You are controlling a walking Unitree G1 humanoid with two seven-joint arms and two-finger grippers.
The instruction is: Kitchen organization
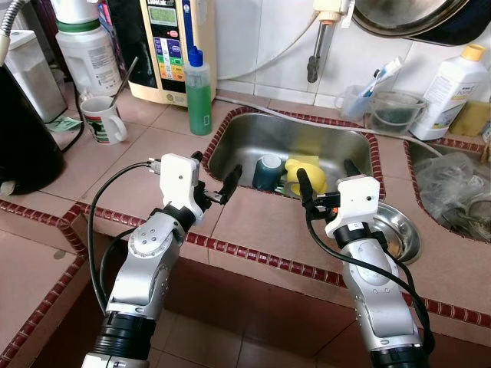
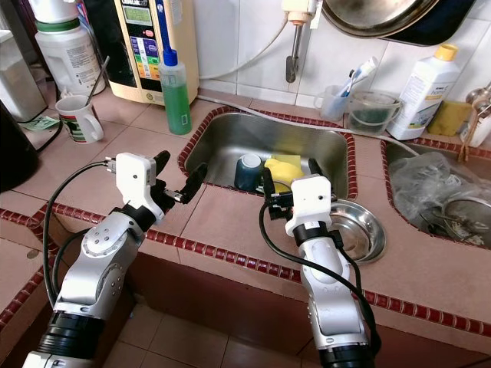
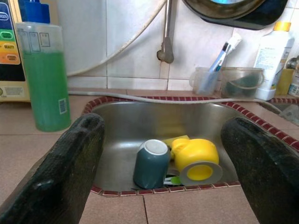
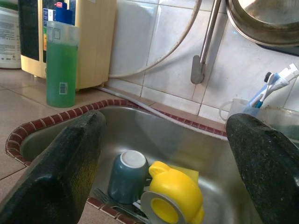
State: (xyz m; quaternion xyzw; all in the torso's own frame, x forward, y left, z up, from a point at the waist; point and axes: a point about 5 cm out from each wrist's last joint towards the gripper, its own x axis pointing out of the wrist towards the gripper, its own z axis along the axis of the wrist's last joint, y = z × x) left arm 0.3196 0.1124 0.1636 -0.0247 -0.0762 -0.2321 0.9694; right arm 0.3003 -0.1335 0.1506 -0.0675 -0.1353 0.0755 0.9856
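The left gripper (image 1: 215, 182) hovers above the tiled counter (image 1: 253, 222) at the sink's near left corner, its two black fingers (image 3: 60, 172) spread wide and holding nothing. The right gripper (image 1: 326, 179) hangs over the counter at the sink's near right edge, likewise released, fingers (image 4: 63, 168) wide apart and empty. Both point toward the steel sink (image 1: 238, 138), and neither touches anything.

In the sink, just beyond and between the two grippers, a dark teal cup (image 3: 150, 163) stands upside down. Touching its side lies a yellow cup (image 3: 196, 158), tipped over with its grey-rimmed mouth facing the robot. A yellow sponge (image 1: 307, 161) lies behind the yellow cup, and a fork (image 4: 105, 198) with something small and green lies at the cups' base against the near wall.

Just beside the right arm, a shallow steel bowl (image 1: 403, 234) sits on the counter. Farther right, a second basin holds a crumpled clear plastic bag (image 1: 453, 188).

Behind the sink, a clear tub (image 1: 395, 111) and a small clear cup with toothbrushes (image 1: 360, 96) stand by the wall, next to a white bottle with a yellow cap (image 1: 453, 88). On the left stand a bottle of green liquid (image 1: 199, 92), a cream-coloured appliance (image 1: 165, 46), a white mug (image 1: 101, 119) with a utensil in it, and a large white jug (image 1: 88, 50). A tap (image 1: 316, 54) hangs from the tiled wall above the sink, with a metal pan (image 1: 414, 19) hanging to its right.
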